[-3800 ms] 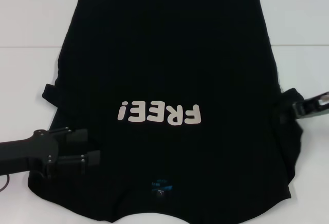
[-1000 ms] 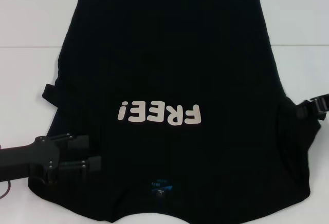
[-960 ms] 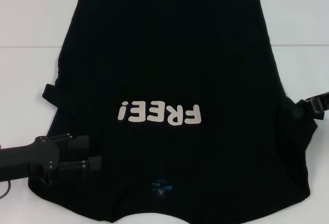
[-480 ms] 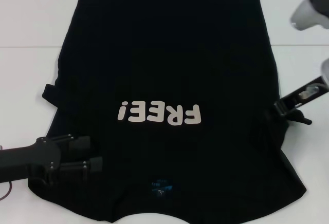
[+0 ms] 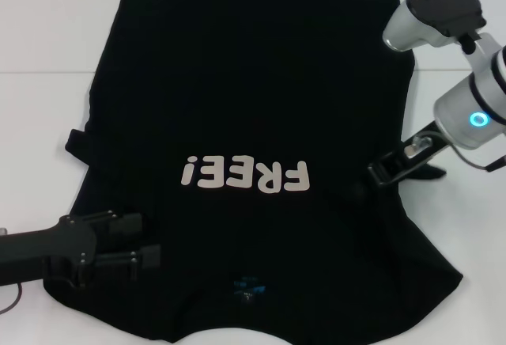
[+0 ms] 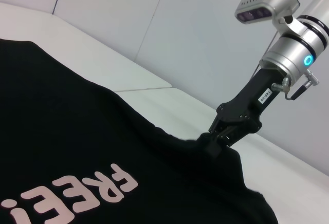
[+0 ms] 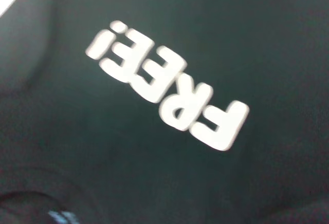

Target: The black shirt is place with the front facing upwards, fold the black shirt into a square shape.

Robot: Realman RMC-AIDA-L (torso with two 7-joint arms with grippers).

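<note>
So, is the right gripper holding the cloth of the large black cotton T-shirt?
Yes, the right gripper pinches a raised peak of the black T-shirt.

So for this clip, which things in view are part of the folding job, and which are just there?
Part of the job:
- black shirt
- right gripper, pinching the shirt's right side and pulling it inward
- left gripper, over the shirt's near left corner

Just there:
- white table

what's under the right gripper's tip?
The right gripper pinches a raised fold of the black shirt. White table borders the shirt; anything beneath the cloth is covered.
</note>
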